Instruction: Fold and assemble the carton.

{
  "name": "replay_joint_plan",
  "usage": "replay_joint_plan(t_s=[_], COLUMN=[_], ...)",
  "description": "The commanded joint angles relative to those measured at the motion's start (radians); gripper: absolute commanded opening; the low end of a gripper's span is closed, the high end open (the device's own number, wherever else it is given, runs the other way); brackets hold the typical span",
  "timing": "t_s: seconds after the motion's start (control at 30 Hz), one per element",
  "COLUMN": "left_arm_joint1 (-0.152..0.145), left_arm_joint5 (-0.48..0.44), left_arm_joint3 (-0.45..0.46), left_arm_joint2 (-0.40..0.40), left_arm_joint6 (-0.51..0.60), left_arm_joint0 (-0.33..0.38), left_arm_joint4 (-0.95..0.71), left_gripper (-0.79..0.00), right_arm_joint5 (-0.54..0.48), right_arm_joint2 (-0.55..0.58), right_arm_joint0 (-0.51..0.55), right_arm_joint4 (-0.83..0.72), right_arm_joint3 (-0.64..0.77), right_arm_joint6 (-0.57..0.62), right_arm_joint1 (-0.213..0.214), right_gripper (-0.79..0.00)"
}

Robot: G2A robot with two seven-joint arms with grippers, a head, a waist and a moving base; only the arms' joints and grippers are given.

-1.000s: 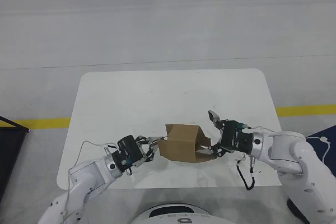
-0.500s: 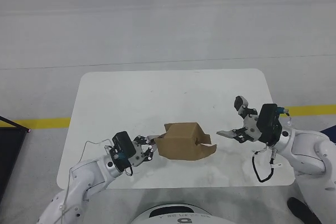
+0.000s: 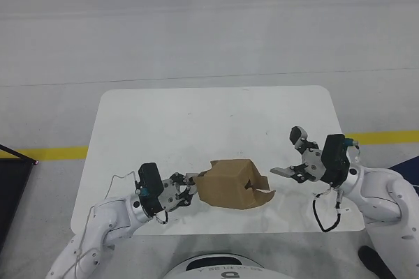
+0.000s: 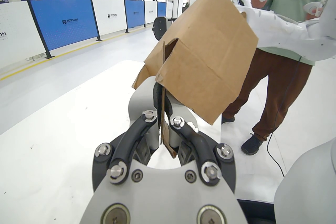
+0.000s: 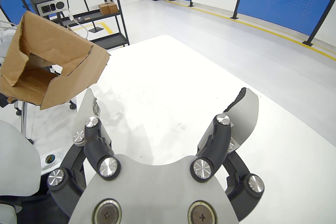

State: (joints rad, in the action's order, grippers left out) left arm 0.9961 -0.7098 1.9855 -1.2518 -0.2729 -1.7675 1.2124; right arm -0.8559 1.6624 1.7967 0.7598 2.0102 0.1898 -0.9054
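Carton (image 3: 232, 185) is tilting in the left gripper (image 4: 162, 101), which is pinching its flap; right gripper (image 5: 168, 97) is gaping wide, empty, near the carton's open end.

In the top view the carton (image 3: 230, 185) hangs lower centre over the table (image 3: 195, 118), with the left gripper (image 3: 189, 187) on its left edge and the right gripper (image 3: 284, 151) apart to its right.

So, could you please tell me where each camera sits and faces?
Top view: above the arms, looking down at table, carton and both arms.
Left wrist view: on that wrist, facing along left gripper, shut on carton's flap.
Right wrist view: on that wrist, facing past open right gripper toward carton.
All share the carton.
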Motion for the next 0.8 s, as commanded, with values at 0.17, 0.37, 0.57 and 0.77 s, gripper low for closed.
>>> replay_joint_plan(t_s=[0.17, 0.37, 0.57, 0.77], left_arm_joint1=[0.004, 0.005, 0.006, 0.007], left_arm_joint5=[0.007, 0.005, 0.006, 0.008], left_arm_joint3=[-0.015, -0.024, -0.029, -0.033], left_arm_joint2=[0.013, 0.017, 0.023, 0.027], left_arm_joint6=[0.02, 0.04, 0.041, 0.036], left_arm_joint0=[0.007, 0.016, 0.019, 0.02], left_arm_joint4=[-0.08, -0.093, -0.082, -0.069], left_gripper=[-0.785, -0.785, -0.785, -0.785], right_arm_joint5=[-0.015, -0.002, 0.011, 0.021], right_arm_joint2=[-0.027, -0.05, -0.065, -0.08], right_arm_joint0=[0.014, 0.01, -0.001, -0.009], right_arm_joint4=[0.038, 0.058, 0.071, 0.078], right_arm_joint3=[0.014, 0.028, 0.038, 0.044], right_arm_joint6=[-0.032, -0.041, -0.041, -0.037], right_arm_joint1=[-0.005, -0.009, -0.011, -0.013], right_gripper=[0.0, 0.0, 0.0, 0.0])
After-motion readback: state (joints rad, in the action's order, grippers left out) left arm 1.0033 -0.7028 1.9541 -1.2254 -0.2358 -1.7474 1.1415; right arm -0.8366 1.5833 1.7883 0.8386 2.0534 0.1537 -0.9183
